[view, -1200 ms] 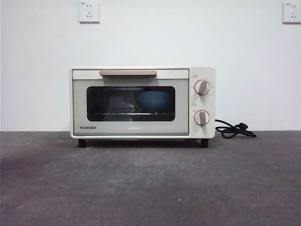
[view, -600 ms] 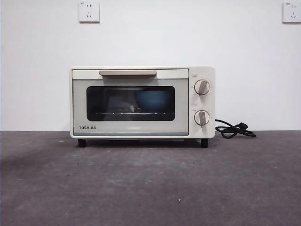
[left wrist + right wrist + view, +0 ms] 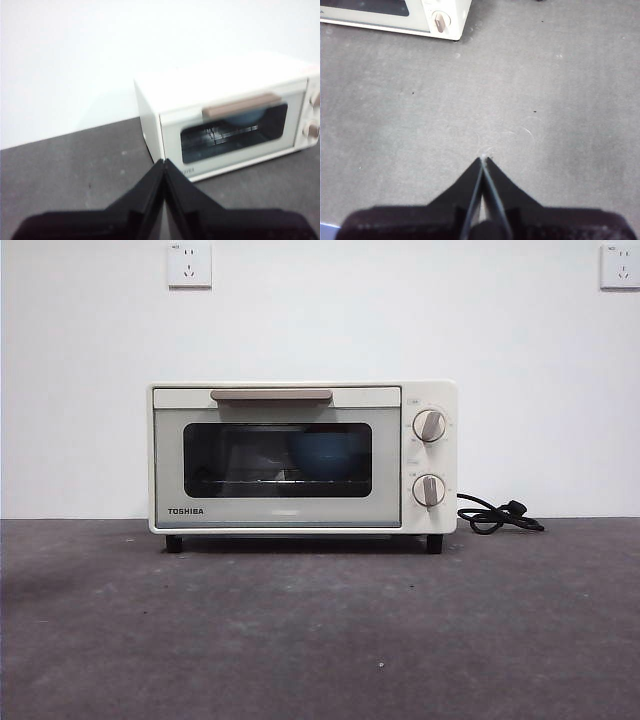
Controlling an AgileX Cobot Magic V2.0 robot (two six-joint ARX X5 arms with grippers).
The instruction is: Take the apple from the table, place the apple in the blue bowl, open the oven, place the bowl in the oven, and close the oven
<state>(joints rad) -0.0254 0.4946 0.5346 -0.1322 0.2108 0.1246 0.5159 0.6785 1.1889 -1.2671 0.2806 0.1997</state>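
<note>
The cream-white boxy oven (image 3: 303,458) stands closed on the dark grey desk (image 3: 320,630); the matte blue bowl (image 3: 326,456) shows dimly, perhaps holding something, behind its glass. The left end effector (image 3: 164,162) and right end effector (image 3: 483,160) hang pressed together, empty.

I see the dark grey table (image 3: 320,640) carrying the cream oven (image 3: 303,457) on its black feet at the back, its black cord (image 3: 497,515) coiled just beside it.

Behind the dark glass of the oven (image 3: 303,457) only the blue bowl's (image 3: 327,457) upper curve showed; whether the apple lay inside it could not be told. The left wrist view was blurred, its edge cutting off the oven's knobs. The right wrist view caught just one oven corner
</note>
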